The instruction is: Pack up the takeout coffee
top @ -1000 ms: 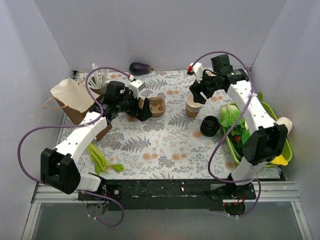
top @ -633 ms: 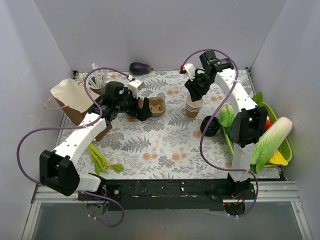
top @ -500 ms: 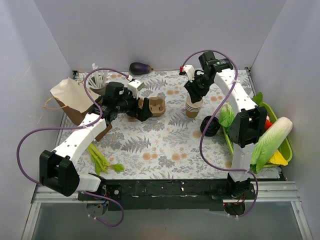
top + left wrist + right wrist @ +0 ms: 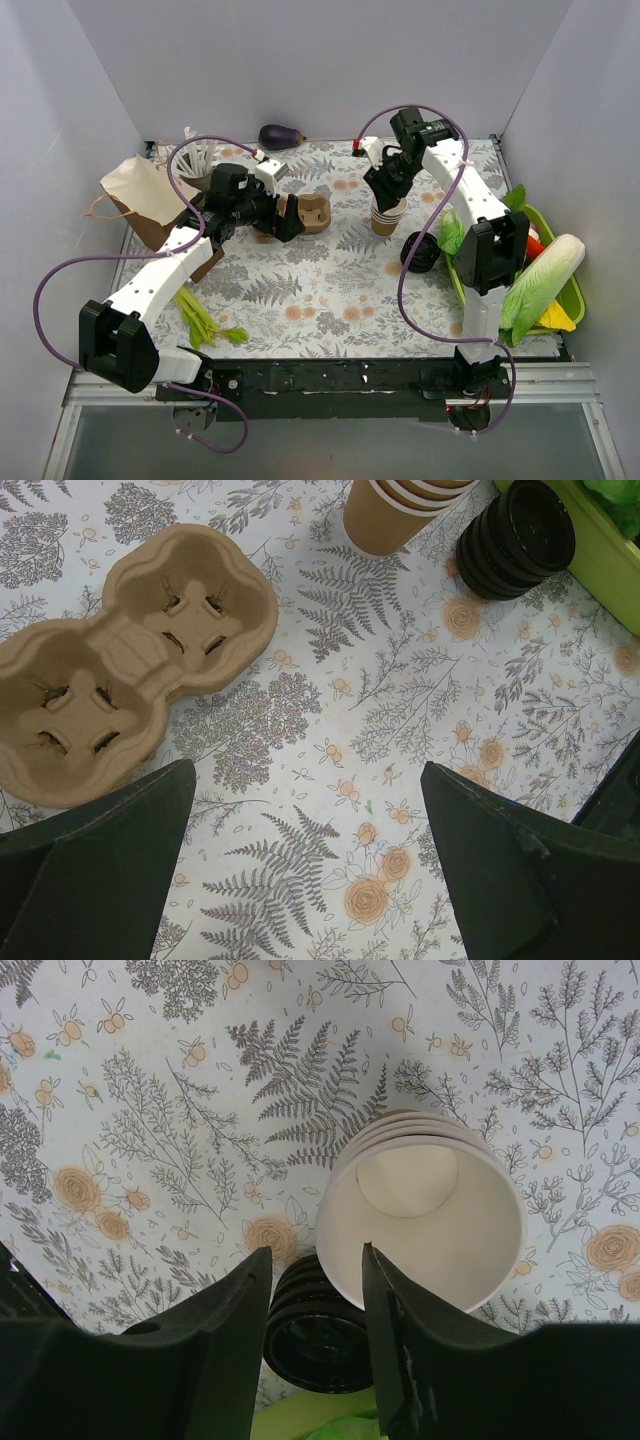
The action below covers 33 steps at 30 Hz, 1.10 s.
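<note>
The floral table cloth (image 4: 330, 290) fills the floor of the grey-walled booth. At its left edge a brown paper bag (image 4: 140, 195) leans open; at its right edge a green bin (image 4: 560, 300) holds a napa cabbage (image 4: 540, 285) and other greens. The left arm reaches in beside the bag, its left gripper (image 4: 300, 880) spread wide and released over bare cloth, holding nothing, with a moulded cardboard cup carrier (image 4: 120, 685) lying just beyond its near finger. The right arm bends over the middle of the table, and the right gripper (image 4: 315, 1335) hangs above a stack of lidless paper cups (image 4: 420, 1220); its fingers stand somewhat apart, one just inside the top cup's near rim and the other further out, neither gripping the paper. A pile of black lids (image 4: 315, 1345) sits just beside the stack, toward the bin. Smaller things lie round the edges: celery stalks (image 4: 205, 320) near the left arm's base and an aubergine (image 4: 280, 135) at the back wall. The takeout coffee itself (a lidded cup) appears in none of the three views.
</note>
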Tool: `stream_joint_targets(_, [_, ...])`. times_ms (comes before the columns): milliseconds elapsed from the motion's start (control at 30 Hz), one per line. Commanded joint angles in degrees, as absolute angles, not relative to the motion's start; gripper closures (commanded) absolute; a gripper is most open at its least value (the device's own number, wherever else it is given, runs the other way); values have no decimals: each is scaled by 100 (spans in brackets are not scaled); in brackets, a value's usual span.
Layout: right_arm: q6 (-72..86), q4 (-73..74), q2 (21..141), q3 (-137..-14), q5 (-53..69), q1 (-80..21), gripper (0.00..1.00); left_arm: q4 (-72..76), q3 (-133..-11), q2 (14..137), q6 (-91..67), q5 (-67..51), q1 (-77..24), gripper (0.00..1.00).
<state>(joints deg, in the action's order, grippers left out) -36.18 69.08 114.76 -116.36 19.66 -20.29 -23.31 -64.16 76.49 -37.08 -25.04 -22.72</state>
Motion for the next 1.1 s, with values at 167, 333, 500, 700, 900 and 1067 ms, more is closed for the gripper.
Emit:
stream_joint_targets(167, [-3709,7031,11698,-11698,2066,-2118,59,-2180,-6372,7567,-3718,-2496,-2276,2])
stream_joint_targets(333, [-3709,6987,11724,-11637,1943,-2118,60,-2145,-6363,7585,-3735,-2522,-2268,2])
stream_joint_targets(500, [-3735,6970,11777,-11637,1802,-2127,64,-2118,-6337,7576,-3735,-2514,-2276,2])
stream_joint_targets(700, [-3771,7014,11865,-11725,1793,-2127,67,-2109,-6311,7567,-3727,-2487,-2276,2])
stream_joint_targets(900, [-3779,7014,11848,-11725,1767,-2136,73,-2101,-6302,7576,-3727,-2496,-2268,2])
stream_joint_targets(1067, [-3779,7023,11813,-11725,1749,-2127,82,-2074,-6293,7594,-3735,-2514,-2268,2])
